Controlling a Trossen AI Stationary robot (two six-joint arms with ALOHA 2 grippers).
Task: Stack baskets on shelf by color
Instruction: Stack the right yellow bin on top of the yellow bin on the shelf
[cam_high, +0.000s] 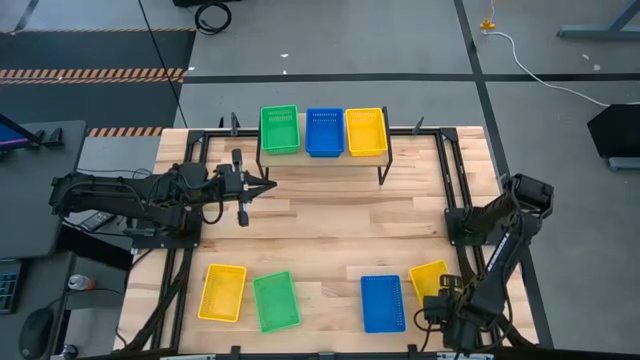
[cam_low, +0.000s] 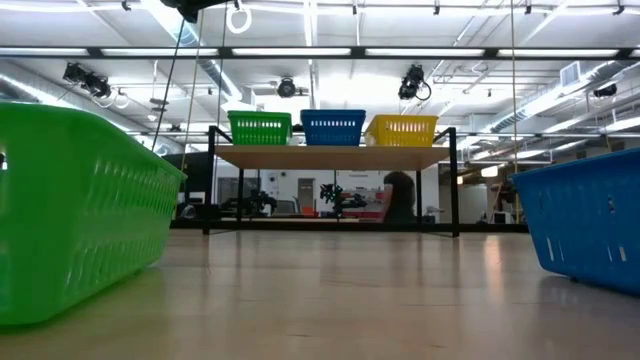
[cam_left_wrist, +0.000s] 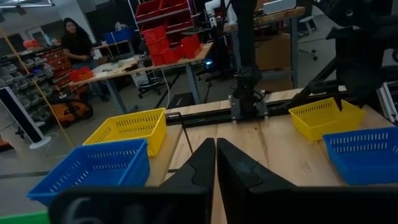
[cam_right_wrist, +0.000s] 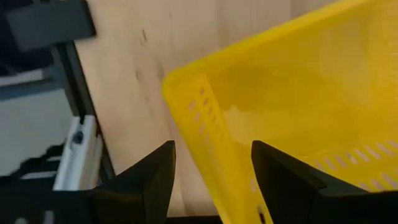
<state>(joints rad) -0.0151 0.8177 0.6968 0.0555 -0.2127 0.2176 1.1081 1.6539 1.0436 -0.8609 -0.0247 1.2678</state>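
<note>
The shelf (cam_high: 322, 160) stands at the table's far side with a green basket (cam_high: 279, 129), a blue basket (cam_high: 324, 131) and a yellow basket (cam_high: 366, 131) side by side on it. Near the front edge lie a yellow basket (cam_high: 222, 292), a green basket (cam_high: 276, 301), a blue basket (cam_high: 383, 303) and a second yellow basket (cam_high: 426, 277). My right gripper (cam_right_wrist: 212, 148) points down, open, astride that yellow basket's side wall (cam_right_wrist: 214, 158) near a corner, one finger inside and one outside. My left gripper (cam_high: 262, 186) hovers shut, level, in front of the shelf.
Black metal frame rails (cam_high: 452, 190) run along the table's left and right edges. Bare wood (cam_high: 330, 230) lies between the shelf and the front row of baskets. A person (cam_left_wrist: 76, 43) sits at a workbench beyond the table.
</note>
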